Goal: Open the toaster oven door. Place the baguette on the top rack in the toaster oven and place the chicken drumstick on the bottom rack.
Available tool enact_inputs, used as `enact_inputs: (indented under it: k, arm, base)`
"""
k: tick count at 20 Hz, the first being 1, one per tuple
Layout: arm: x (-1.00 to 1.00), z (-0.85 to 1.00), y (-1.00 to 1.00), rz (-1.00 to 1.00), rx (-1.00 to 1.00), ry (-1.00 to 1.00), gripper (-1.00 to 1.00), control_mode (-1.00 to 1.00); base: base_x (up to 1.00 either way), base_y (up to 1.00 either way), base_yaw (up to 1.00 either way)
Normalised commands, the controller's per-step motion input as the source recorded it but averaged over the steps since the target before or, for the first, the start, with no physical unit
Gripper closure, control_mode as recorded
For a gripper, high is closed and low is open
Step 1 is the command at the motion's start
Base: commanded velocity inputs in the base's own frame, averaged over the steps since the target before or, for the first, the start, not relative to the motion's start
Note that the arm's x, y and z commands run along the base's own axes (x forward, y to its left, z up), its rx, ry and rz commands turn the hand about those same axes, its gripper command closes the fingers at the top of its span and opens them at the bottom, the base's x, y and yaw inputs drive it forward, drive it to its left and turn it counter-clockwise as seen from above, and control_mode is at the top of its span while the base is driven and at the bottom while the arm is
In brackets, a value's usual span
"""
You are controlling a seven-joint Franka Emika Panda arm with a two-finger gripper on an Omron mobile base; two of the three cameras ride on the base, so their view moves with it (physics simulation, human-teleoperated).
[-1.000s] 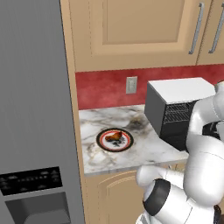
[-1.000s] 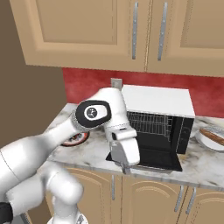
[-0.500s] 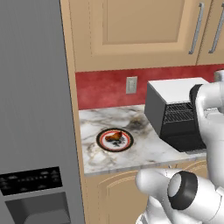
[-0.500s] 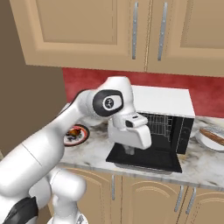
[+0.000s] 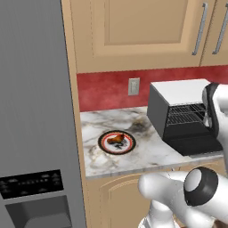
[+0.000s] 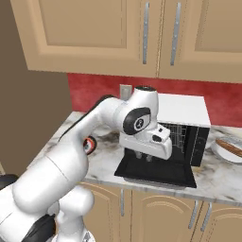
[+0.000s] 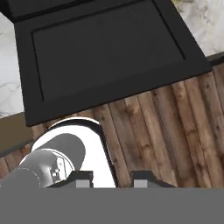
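Right base view: the toaster oven door (image 6: 158, 171) lies flat open, so loading comes next. The gripper (image 6: 144, 156) hangs over it, its fingers slightly spread and empty. The baguette (image 6: 230, 148) waits at three o'clock, the chicken drumstick (image 5: 116, 140) on its plate (image 5: 105, 145).

Matt black toaster oven door (image 7: 109, 52) over veined marble counter (image 5: 147, 151) — silver wire racks (image 5: 185, 114), plank-wood floor (image 7: 166, 131).

Toaster oven (image 5: 178, 107) with door (image 5: 196, 144) folded down, wire racks (image 5: 185, 114) exposed, chicken drumstick (image 5: 116, 140) on plate (image 5: 107, 147), grey fridge (image 5: 33, 111) alongside.
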Motion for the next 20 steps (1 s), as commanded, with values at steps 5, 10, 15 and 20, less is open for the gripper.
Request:
enact_inputs:
  k: [5, 10, 15, 20]
  arm:
    - [0.19, -0.13, -0.38, 0.33, 0.11, -0.18, -1.0, -1.0]
    - [0.35, 0.14, -0.59, 0.39, 0.12, -0.09, -1.0, -1.0]
    - [0.41, 0.0, -0.15, 0.45, 0.16, -0.13, -1.0, -1.0]
    - [0.45, -0.2, 0.0, 0.32, 0.2, -0.24, -1.0, -1.0]
  base:
    - [0.0, 0.0, 0.0]
    - [0.0, 0.0, 0.0]
    - [0.0, 0.0, 0.0]
    - [0.0, 0.0, 0.0]
